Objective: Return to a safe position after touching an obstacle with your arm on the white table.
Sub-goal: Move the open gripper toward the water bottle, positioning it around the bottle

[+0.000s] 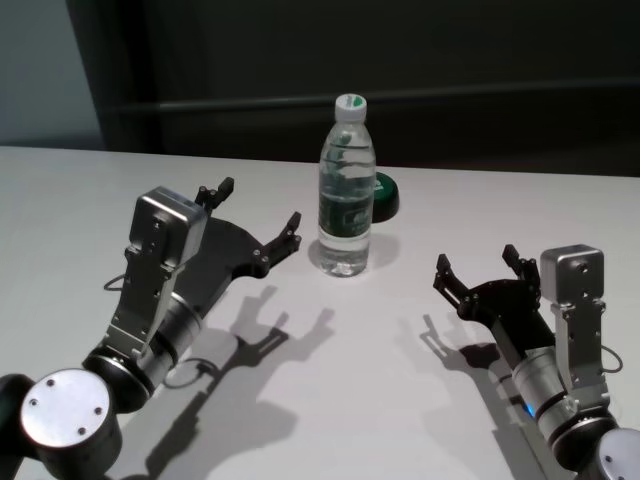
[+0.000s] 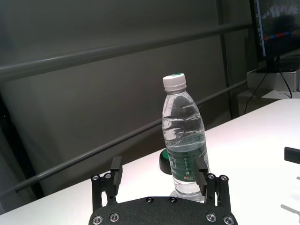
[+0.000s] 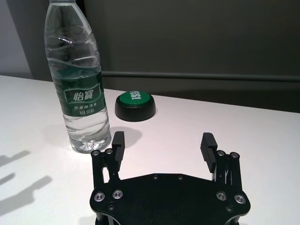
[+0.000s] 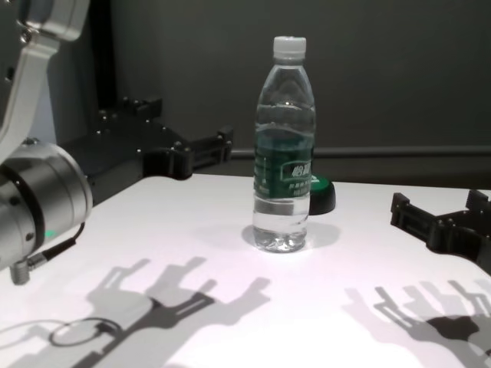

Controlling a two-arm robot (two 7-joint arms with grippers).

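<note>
The obstacle, a clear water bottle [image 1: 346, 200] with a white cap and dark green label, stands upright on the white table [image 1: 400, 400]. It also shows in the left wrist view [image 2: 184, 136], the right wrist view [image 3: 79, 79] and the chest view [image 4: 285, 146]. My left gripper [image 1: 260, 205] is open and empty, raised above the table just left of the bottle, with a small gap between them. My right gripper [image 1: 476, 258] is open and empty, low over the table to the right of the bottle and nearer to me.
A small black dome with a green top [image 1: 386, 195] sits just behind and right of the bottle. A dark wall with a rail runs behind the table's far edge. A monitor [image 2: 276, 28] stands off to the side.
</note>
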